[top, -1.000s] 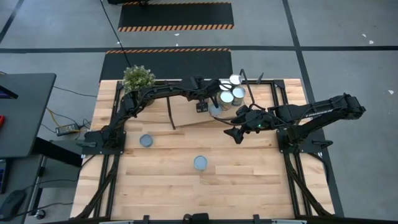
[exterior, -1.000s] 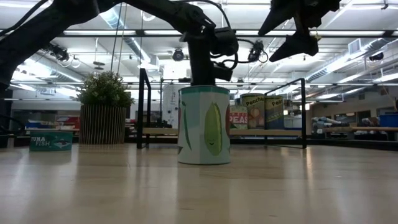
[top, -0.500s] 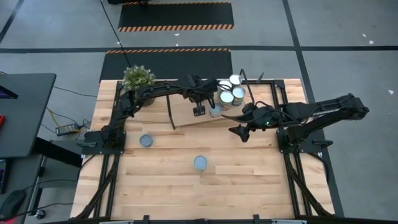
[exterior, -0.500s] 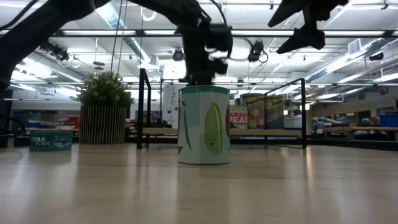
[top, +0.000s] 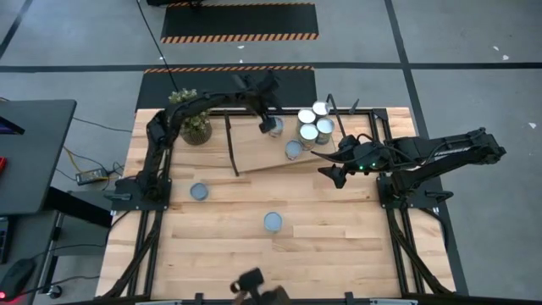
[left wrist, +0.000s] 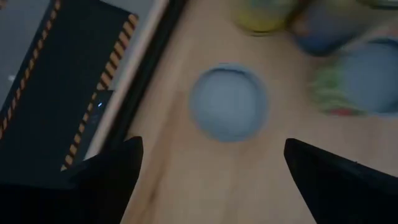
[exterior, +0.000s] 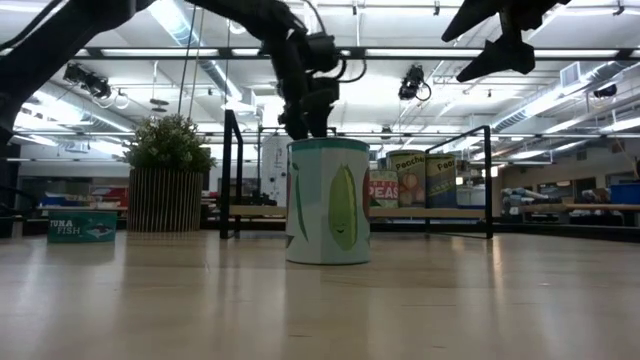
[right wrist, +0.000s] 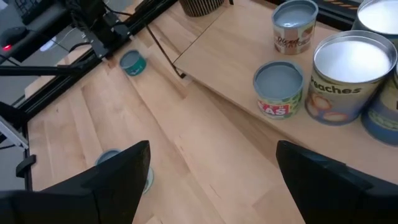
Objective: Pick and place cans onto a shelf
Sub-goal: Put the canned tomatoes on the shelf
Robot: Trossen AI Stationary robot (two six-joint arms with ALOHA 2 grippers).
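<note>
The shelf [top: 254, 146] is a tilted plywood board on black rods at the table's far side. Several cans stand on it: a cluster [top: 315, 123] at its right end, a peas can [right wrist: 278, 87] near its front edge, and a single can [top: 273, 125] near its far edge. My left gripper [top: 266, 108] hangs open above that single can, whose bluish-grey top [left wrist: 229, 102] shows between the fingers, untouched. My right gripper [top: 334, 168] hovers open and empty off the shelf's right front corner. On the table stand a can with a green pod pictured on it and a flat tuna can [exterior: 80, 226].
A potted plant [top: 195, 129] stands at the table's far left corner, partly under my left arm. The two table cans [top: 199, 192] [top: 273, 222] have bare wood around them. Black frame rails [top: 398, 220] run along both sides of the table.
My left gripper has risen and swung toward the table's far edge, from beside the peas can at the shelf's front to above the single can, rolling at the wrist and staying open. My right gripper has drawn back a little toward the right edge.
</note>
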